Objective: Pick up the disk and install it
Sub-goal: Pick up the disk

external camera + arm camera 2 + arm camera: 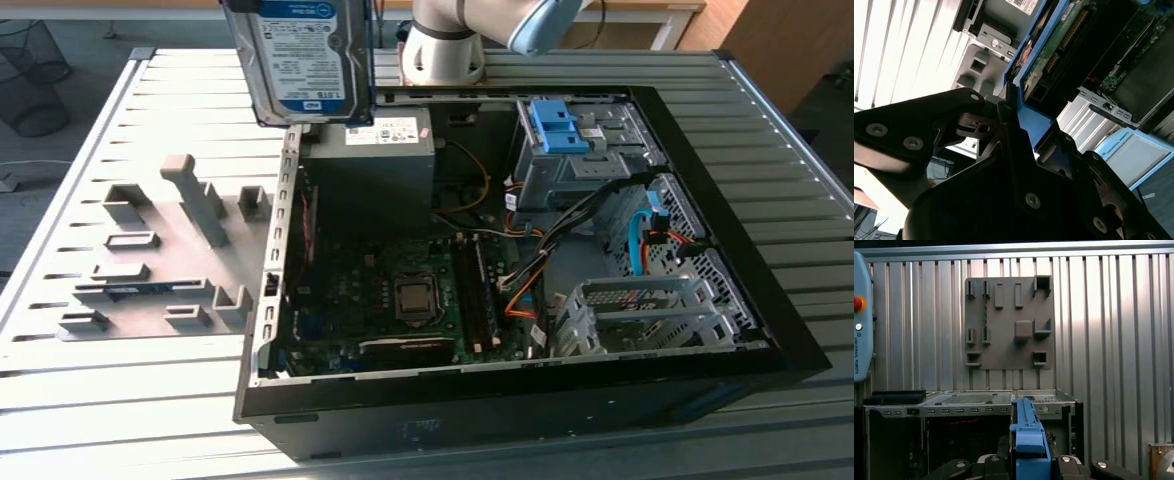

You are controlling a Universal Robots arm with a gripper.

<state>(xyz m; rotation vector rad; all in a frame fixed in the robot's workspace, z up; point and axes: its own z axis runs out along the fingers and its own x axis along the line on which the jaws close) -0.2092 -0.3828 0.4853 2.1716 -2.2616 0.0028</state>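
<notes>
The ribbed metal counter (134, 400) holds a big open computer case (534, 415) and a grey plate (174, 255). The disk (304, 60) hangs up in the air over the case, its blue edge squeezed tight in the jaws.

A dark part of the end effector (240, 5) met the top of the disk (304, 60), which hung upright with its label facing the camera. Below the end effector, the open computer case (787, 340) lay on the slatted counter (801, 150), with its grey power-supply box (371, 165) nearest under the disk. The arm's base (447, 50) stood just beside the end effector, toward the exterior view's right. A blue bracket (558, 125) sat farther that way, and a grey fixture plate (160, 250) lay below, toward the exterior view's left.
</notes>
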